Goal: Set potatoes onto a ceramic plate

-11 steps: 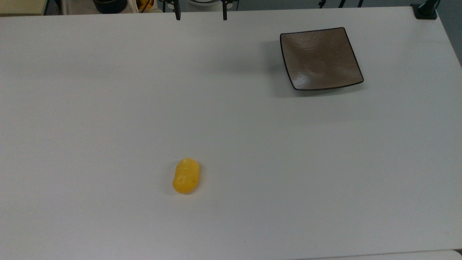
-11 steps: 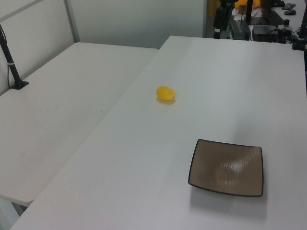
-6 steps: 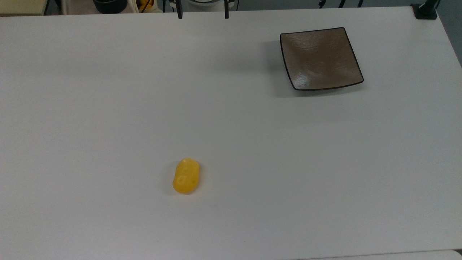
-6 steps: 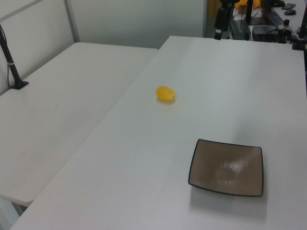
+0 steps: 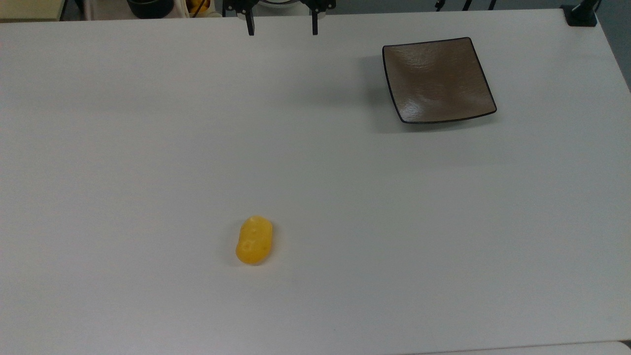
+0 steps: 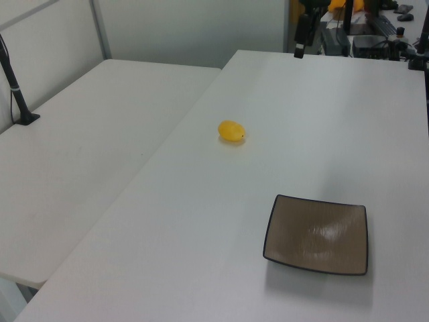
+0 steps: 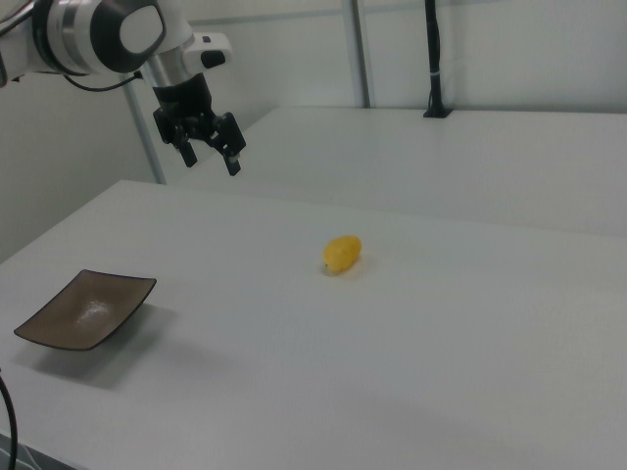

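The gripper point(image 7: 210, 155) hangs in the air above the far edge of the white table point(image 7: 411, 333) in the right view, its two dark fingers point(image 5: 250, 27) spread well apart with nothing between them. In the top view the fingertips poke in at the top edge; in the left view one finger point(image 6: 298, 48) shows at the table's far end. The white arm point(image 7: 98, 34) reaches in from the right view's upper left.

The potatoes point(image 5: 254, 240), a single glossy yellow lump, lie on the bare table well apart from the gripper, in the near left part of the top view. The ceramic plate point(image 5: 438, 80) sits flat near the top view's far right corner, empty, well apart from the potatoes.

The tabletop is plain, matte and pale. A second white table point(image 6: 80, 161) adjoins it on the left view's left, carrying a black clamped post point(image 6: 15, 84). Pale partition walls point(image 6: 194, 30) stand behind, and dark equipment point(image 6: 375, 33) crowds the left view's far right.
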